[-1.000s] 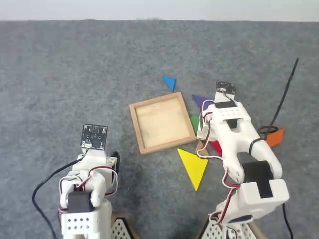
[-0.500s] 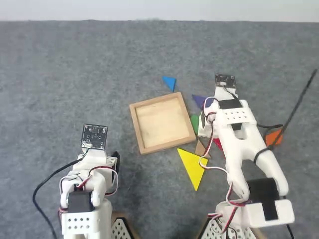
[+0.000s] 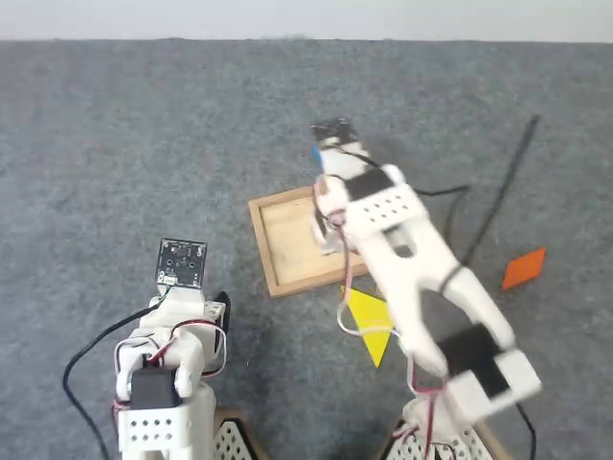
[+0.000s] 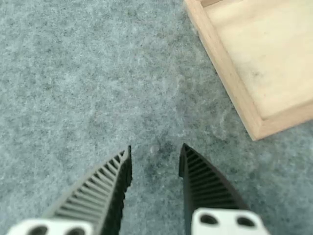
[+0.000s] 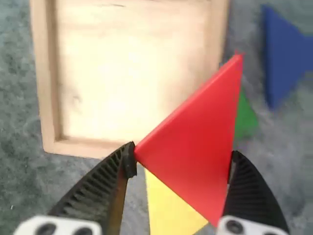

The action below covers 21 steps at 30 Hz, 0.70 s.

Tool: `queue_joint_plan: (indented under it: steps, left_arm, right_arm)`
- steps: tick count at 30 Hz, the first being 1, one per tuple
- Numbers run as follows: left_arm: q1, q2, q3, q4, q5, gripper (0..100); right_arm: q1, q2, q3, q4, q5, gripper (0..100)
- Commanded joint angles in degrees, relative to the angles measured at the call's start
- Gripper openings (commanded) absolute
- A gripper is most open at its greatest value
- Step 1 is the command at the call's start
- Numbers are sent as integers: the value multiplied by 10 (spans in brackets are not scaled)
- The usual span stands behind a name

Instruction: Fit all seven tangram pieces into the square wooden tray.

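High view: the square wooden tray (image 3: 261,240) is seen mid-frame on the grey felt bench (image 3: 115,144), and its right half is covered by the right arm. A flat yellow triangle (image 3: 369,318) is laid just below it, and a flat orange piece (image 3: 524,268) sits way off at the right.

Left wrist view: the left pincer (image 4: 154,156) is held released over bare felt near a tray corner.

Right wrist view: the right pincer (image 5: 182,159) is clenched on a flat red triangle (image 5: 195,147), which is overlapping the tray's rim.

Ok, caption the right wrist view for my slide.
Right gripper holds the red triangle at the wooden tray's rim, over a yellow piece and a green piece.
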Motion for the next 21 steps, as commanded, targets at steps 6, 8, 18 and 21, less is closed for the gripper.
queue_joint_plan:
  steps: [6, 8, 18, 21]
  left_arm:
    - [2, -16, -5, 5, -4, 153]
    - [2, -16, -5, 5, -4, 153]
    - [2, -16, -5, 5, -4, 153]
    - [2, -16, -5, 5, -4, 153]
  right_arm:
    - [-61, 233, -280, 52, 78, 214]
    - [-63, 276, -337, 75, 114, 214]
    - [-57, 385, -554, 182, 532, 214]
    - [-56, 396, -575, 182, 631, 214]
